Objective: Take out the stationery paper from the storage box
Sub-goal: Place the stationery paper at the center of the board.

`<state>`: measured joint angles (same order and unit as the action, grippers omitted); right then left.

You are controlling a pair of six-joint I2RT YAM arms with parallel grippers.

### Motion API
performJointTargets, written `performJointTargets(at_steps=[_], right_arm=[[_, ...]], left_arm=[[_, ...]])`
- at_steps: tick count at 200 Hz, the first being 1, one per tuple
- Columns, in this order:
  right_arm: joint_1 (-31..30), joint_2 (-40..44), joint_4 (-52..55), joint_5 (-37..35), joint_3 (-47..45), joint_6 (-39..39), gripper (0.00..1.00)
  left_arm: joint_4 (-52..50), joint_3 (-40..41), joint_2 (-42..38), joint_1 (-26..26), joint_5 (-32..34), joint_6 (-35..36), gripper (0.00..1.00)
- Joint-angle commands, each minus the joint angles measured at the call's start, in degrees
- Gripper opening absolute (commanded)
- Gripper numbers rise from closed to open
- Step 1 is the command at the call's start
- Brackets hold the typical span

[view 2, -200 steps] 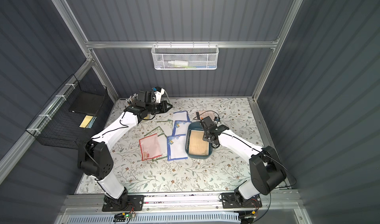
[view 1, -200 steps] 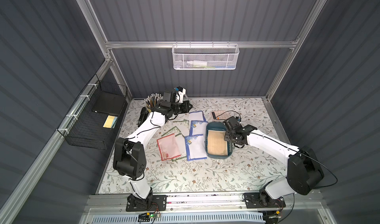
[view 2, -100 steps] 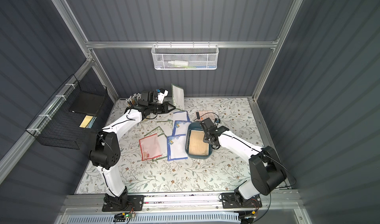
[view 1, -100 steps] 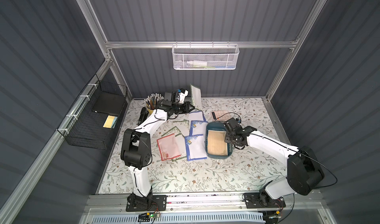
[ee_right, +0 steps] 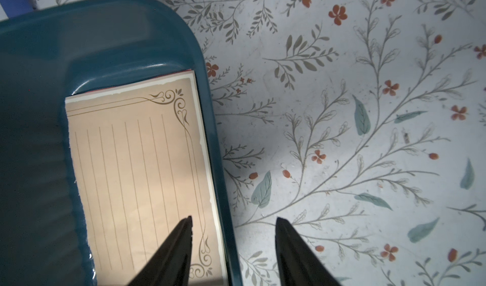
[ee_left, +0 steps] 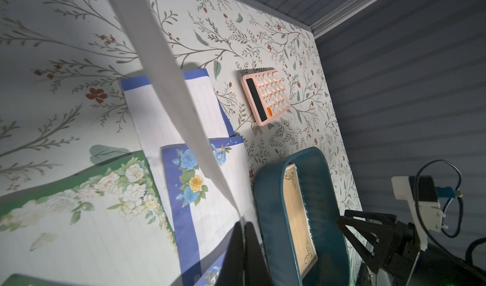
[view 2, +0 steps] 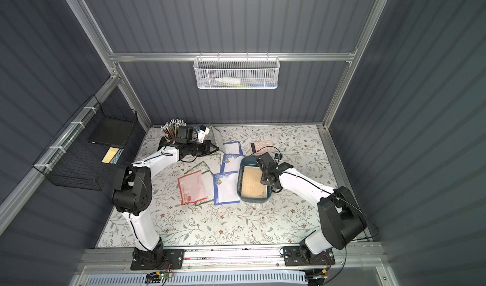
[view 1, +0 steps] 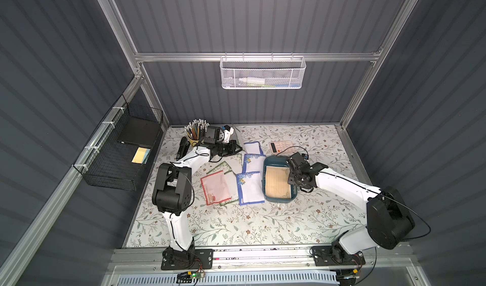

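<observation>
The tan lined sheet (ee_right: 142, 171) lay in the teal box (ee_right: 105, 35); right end effector (ee_right: 234, 219) gaped astride its wall, left end effector (ee_left: 243, 223) pinched a white sheet (ee_left: 168, 82).

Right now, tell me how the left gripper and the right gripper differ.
The left gripper is shut on a raised stationery sheet; the right gripper is open and holds nothing. The left gripper is near the pencil cup at the table's back; the right gripper straddles the storage box wall, one finger over the tan sheet. Both are black.
</observation>
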<state>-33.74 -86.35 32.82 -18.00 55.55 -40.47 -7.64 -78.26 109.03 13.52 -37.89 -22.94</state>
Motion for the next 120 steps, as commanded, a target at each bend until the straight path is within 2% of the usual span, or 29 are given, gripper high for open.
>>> performJointTargets(at_steps=[1,37,90,120], right_arm=[[0.17,-0.27,0.41,0.13,-0.79,0.2,0.55],[0.2,-0.75,0.1,0.74,-0.98,0.12,0.55],[0.17,-0.93,0.15,0.98,-1.04,0.06,0.55],[0.22,-1.41,-0.12,1.46,-1.37,-0.04,0.55]], left_arm=[[-1.33,0.91,-2.41,-0.79,2.47,0.72,0.0],[-0.01,5.9,-3.15,-2.43,1.85,0.79,0.0],[-0.16,7.33,-2.46,-3.44,3.13,0.39,0.01],[-2.59,7.01,-1.87,-3.75,6.73,0.82,0.17]])
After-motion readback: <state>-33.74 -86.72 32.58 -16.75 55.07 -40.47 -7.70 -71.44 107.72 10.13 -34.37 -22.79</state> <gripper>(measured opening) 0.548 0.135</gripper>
